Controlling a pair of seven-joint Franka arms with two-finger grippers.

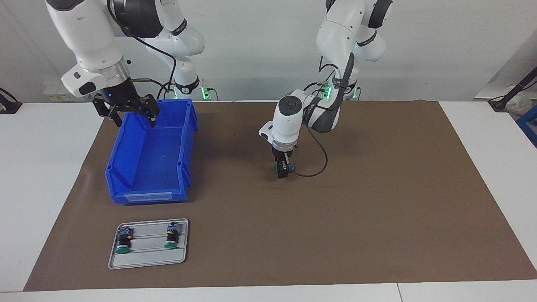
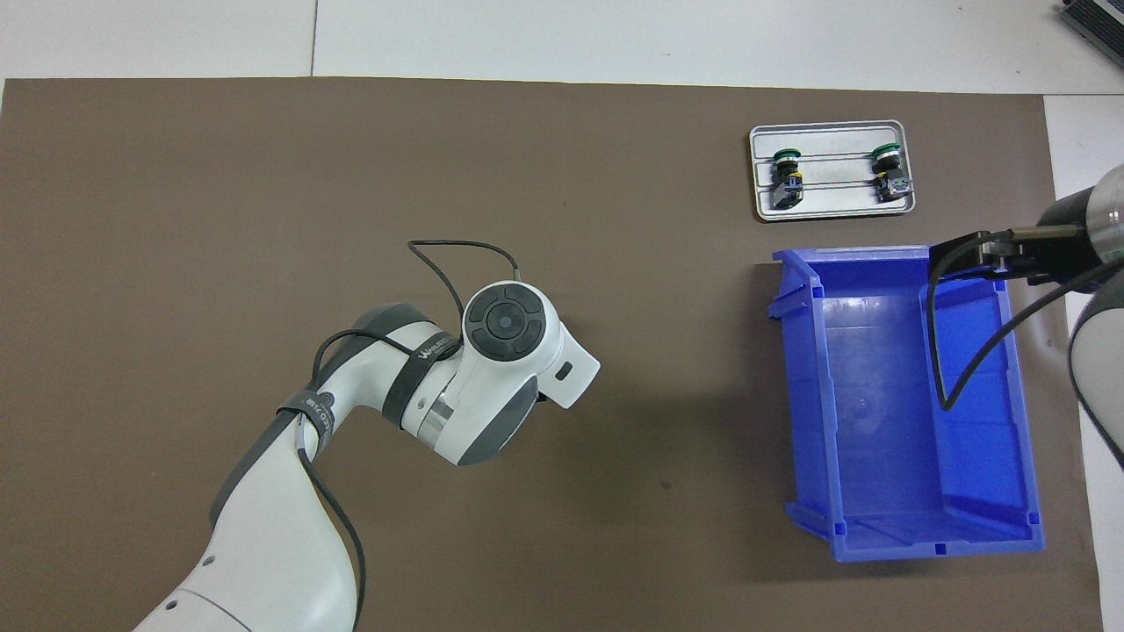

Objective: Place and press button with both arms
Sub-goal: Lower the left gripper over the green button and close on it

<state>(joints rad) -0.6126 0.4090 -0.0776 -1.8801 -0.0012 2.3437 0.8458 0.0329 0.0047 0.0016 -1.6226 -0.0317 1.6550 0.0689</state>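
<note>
- Left tool [image 1: 283,171] low over the middle of the brown mat [image 1: 377,188], open around a button [image 1: 278,168] lying sideways, green cap toward the right arm's end.
- Right tool [image 1: 133,119] spread wide, waiting above the blue bin [image 1: 184,167].
- Two more buttons [image 1: 123,241] on the grey tray [image 1: 147,261], farther from the robots than the bin.
- Probably light, stiff plastic; smooth round cap likely slippery, so better held across the black body.

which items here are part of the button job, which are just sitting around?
In play:
- button, between left gripper's open fingers, on the brown mat
- right gripper, open, over blue bin

Idle:
- two spare buttons on grey tray
</note>
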